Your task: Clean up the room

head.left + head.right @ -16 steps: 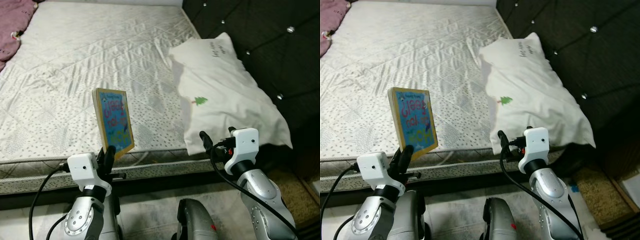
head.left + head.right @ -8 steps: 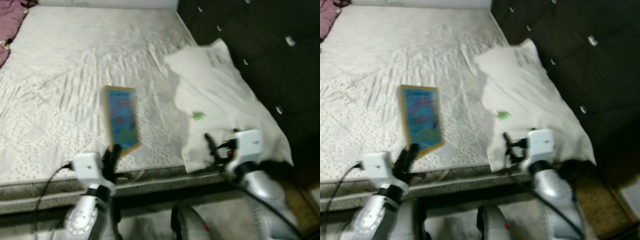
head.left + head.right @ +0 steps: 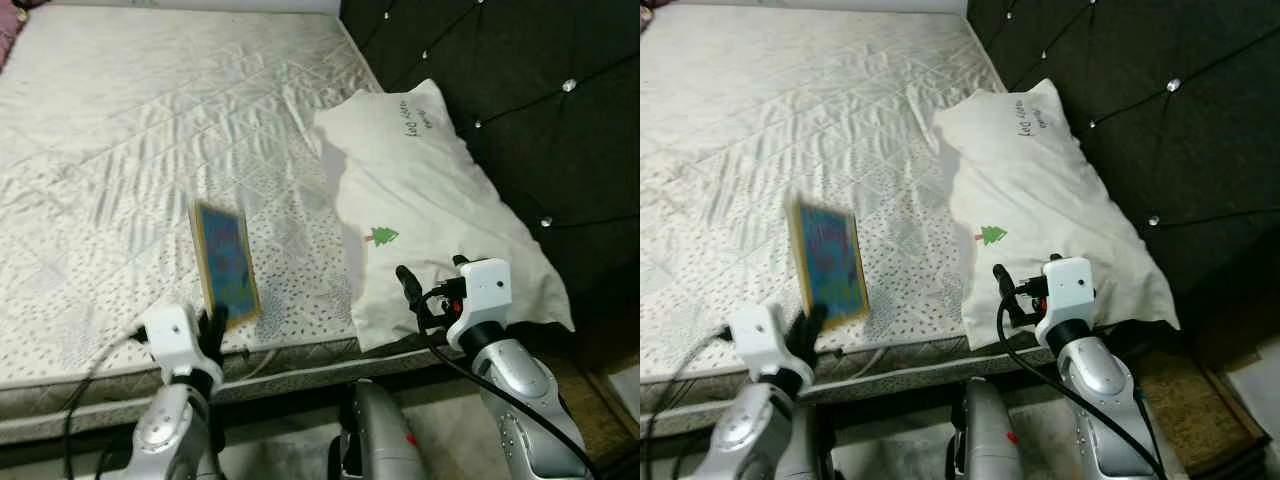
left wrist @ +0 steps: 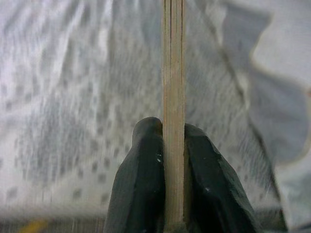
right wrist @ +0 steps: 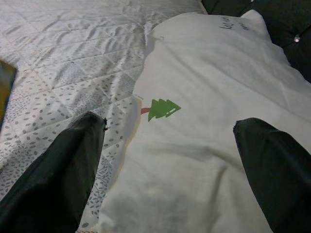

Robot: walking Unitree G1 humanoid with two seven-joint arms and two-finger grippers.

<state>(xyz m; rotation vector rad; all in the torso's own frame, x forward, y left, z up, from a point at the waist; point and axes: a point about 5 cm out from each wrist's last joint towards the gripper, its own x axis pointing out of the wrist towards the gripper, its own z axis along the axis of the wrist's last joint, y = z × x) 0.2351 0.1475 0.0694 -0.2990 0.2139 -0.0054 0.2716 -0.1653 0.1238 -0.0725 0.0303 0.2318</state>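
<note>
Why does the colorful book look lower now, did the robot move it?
Yes. The book is clamped upright in the left gripper over the mattress, and the whole view shifted, so the camera moved too.

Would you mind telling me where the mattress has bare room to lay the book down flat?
The widest free patch is the quilted mattress to the robot's left of the pillow, running from the near edge to the far end. The left gripper holds the book over its near part. The headboard side is crowded by the pillow, where the open right gripper hovers.
</note>
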